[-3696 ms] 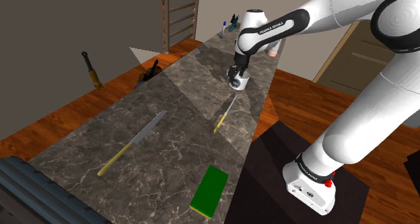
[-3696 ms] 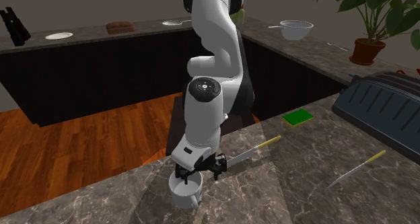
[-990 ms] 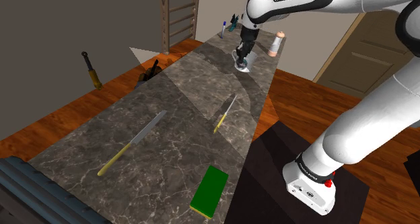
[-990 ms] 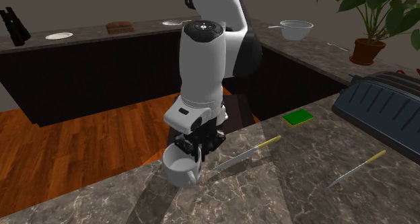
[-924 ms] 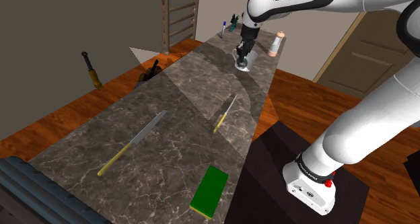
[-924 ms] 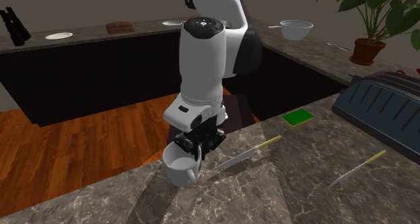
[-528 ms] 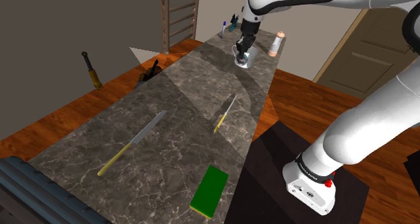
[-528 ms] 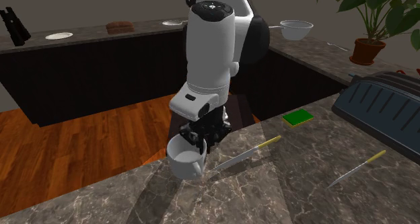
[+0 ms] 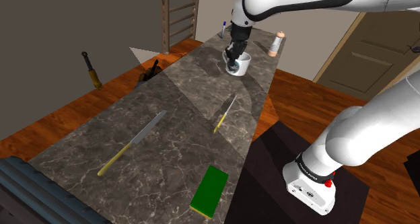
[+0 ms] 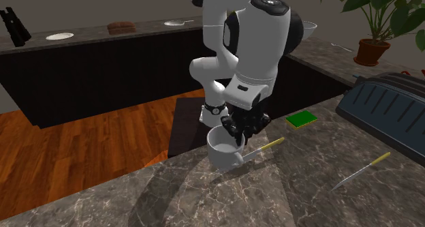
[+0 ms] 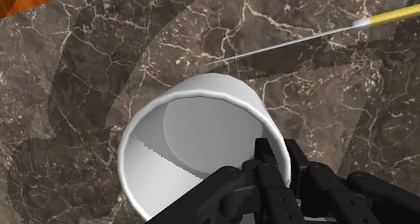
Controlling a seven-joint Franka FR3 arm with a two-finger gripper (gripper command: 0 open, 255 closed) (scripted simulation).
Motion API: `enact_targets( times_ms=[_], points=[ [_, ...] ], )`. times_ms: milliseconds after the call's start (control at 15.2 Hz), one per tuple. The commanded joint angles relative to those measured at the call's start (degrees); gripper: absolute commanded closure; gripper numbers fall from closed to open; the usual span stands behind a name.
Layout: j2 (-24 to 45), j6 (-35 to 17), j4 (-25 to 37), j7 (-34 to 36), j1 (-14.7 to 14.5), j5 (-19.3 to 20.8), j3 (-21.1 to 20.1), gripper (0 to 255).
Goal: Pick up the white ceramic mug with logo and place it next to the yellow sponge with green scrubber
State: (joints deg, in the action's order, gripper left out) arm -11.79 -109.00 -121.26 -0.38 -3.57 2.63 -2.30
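Over the far end of the stone counter (image 9: 182, 132), the white mug (image 9: 238, 64) (image 10: 222, 150) (image 11: 192, 138) hangs from the gripper (image 9: 232, 56) (image 10: 238, 132) (image 11: 272, 157) and looks just clear of the surface. The fingers (image 11: 264, 163) are pinched on the mug's wall, one inside the rim and one outside. A yellow-handled knife (image 9: 225, 114) (image 10: 262, 149) (image 11: 303, 38) lies near the mug. The green sponge (image 9: 209, 191) (image 10: 301, 118) is well apart, at the counter's near edge. A second knife (image 9: 132, 142) (image 10: 361, 170) lies further across the counter.

Soft, even light; faint shadows band the countertop (image 9: 188, 138).
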Motion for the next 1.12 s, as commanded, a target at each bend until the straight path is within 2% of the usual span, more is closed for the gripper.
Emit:
enact_targets(
  times_ms=[0, 528, 1056],
  points=[
    [-0.76, 0.04, -0.86, 2.85, -1.23, -0.44, -1.72, 255],
    [-1.13, 0.82, -0.82, 13.83, -6.04, -2.30, -8.70, 255],
    [2.38, 1.76, 3.32, 25.28, -10.62, -3.11, -15.80, 255]
  ],
)
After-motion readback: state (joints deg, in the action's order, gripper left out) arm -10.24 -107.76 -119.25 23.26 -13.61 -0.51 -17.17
